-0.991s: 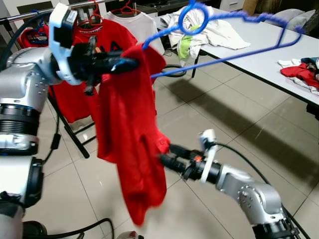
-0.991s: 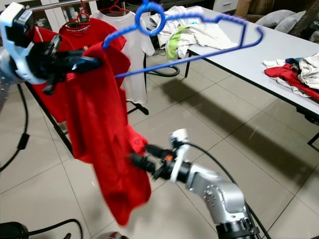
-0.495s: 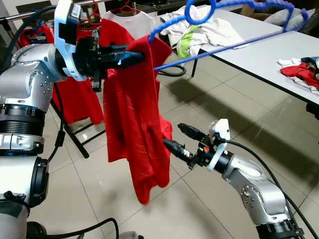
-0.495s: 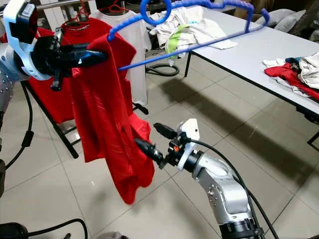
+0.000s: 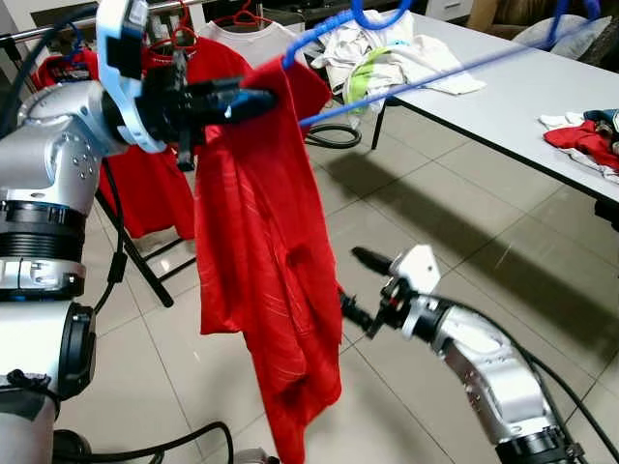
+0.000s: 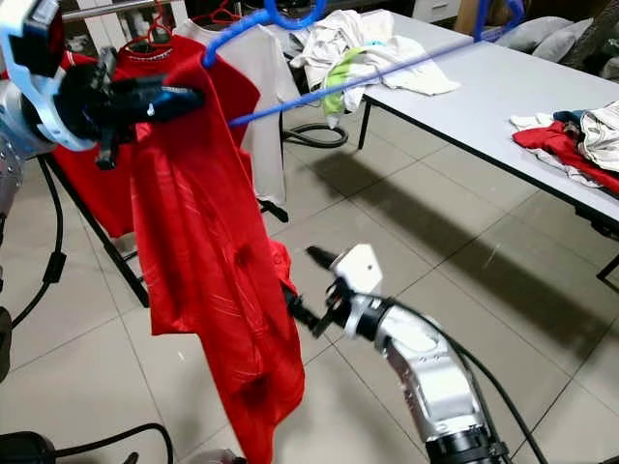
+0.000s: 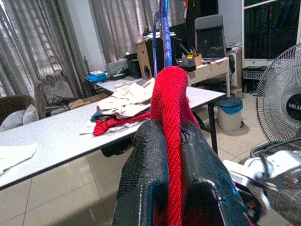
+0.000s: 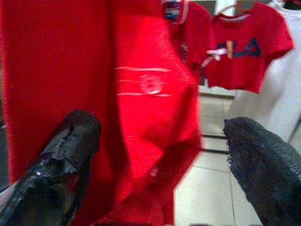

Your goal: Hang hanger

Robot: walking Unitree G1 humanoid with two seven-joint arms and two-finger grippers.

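Red fabric dominates the near scene: a red shirt [image 5: 266,271] hangs in a long drape from the end of a blue hanger [image 5: 406,72], its lower hem reaching down toward the tiled floor [image 5: 435,213]. The left gripper [image 5: 247,100], raised high on the left, has its two black fingers [image 7: 146,165] pressed together on the shirt's upper fold where it wraps the hanger's end; the left wrist view shows a ridge of red cloth squeezed between them, with the blue wire rising just beyond. The hanger tilts up and to the right, its hook and far side cut off by the top edge of the head views.

Lower and to the right, the right gripper [image 5: 356,288] points toward the hanging shirt with its jaws spread wide. In the right wrist view the two fingertips [image 8: 70,141] stand well apart with the red cloth just ahead of them, and I cannot tell whether one tip touches the fabric.

Behind the left arm, a clothes rack [image 5: 58,29] carries other red shirts [image 5: 145,184] and a white shirt [image 6: 256,106] on hangers. A long white table [image 5: 513,106] runs along the right side, holding a pile of pale clothes [image 5: 387,53] at its far end and a red garment [image 5: 580,140] nearer the right edge.
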